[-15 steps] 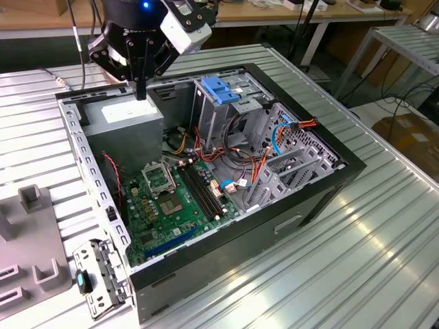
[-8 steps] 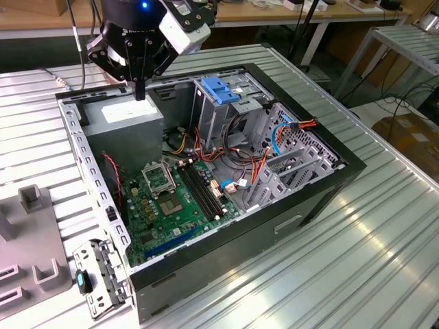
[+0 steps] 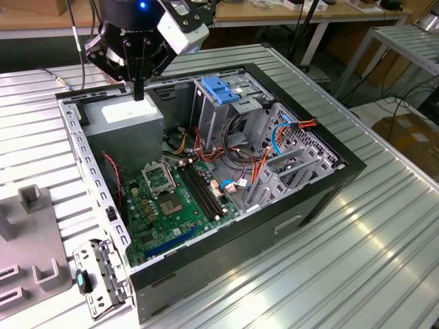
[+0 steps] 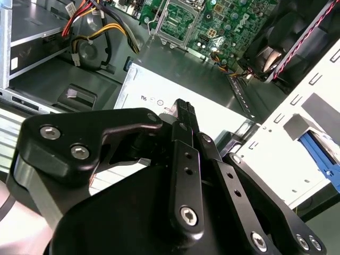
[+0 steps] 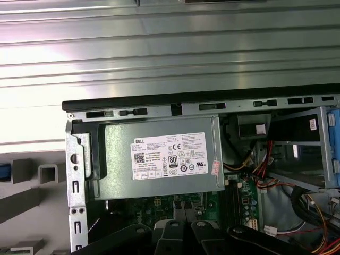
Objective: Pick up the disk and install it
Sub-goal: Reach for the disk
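Observation:
The disk is at the second wrist view's right edge. My gripper [image 3: 139, 92] hangs over the back corner of the open computer case [image 3: 288, 226], at the exterior view's left. Its black fingers are shut together with nothing between them. In the second wrist view the gripper [image 4: 185, 109] points down at the grey power-supply box [image 4: 154, 95] and stays apart from it. The box and its white sticker lie directly below in the first wrist view [image 5: 159, 164]. The metal drive cage with a blue plastic top [image 3: 223, 92] stands to the exterior view's right of the gripper.
The case lies open on a ribbed metal table [image 3: 357, 260], with a green motherboard [image 3: 171, 199] and loose cables [image 3: 260, 157] inside. A grey slotted fixture [image 3: 27, 233] and a loose metal bracket [image 3: 103, 277] sit at the exterior view's left of the case.

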You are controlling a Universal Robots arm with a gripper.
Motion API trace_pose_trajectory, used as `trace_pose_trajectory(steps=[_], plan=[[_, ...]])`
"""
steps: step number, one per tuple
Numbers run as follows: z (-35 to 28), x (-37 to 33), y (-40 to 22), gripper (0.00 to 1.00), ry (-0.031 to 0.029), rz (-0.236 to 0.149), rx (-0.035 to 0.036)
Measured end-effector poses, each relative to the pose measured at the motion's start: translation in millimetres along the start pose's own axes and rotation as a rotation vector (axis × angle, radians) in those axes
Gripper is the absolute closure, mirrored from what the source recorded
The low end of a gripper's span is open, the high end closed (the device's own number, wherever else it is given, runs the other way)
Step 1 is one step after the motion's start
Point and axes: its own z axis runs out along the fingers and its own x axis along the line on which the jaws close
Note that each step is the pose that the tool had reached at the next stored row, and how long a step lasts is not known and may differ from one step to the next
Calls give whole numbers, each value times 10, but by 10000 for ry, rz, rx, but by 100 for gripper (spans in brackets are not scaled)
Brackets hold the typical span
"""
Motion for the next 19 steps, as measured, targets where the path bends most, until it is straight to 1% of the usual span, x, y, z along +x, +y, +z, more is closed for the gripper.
trace_pose_trajectory(steps=[19], plan=[[-1, 42, -3, 89, 6, 1, 0]])
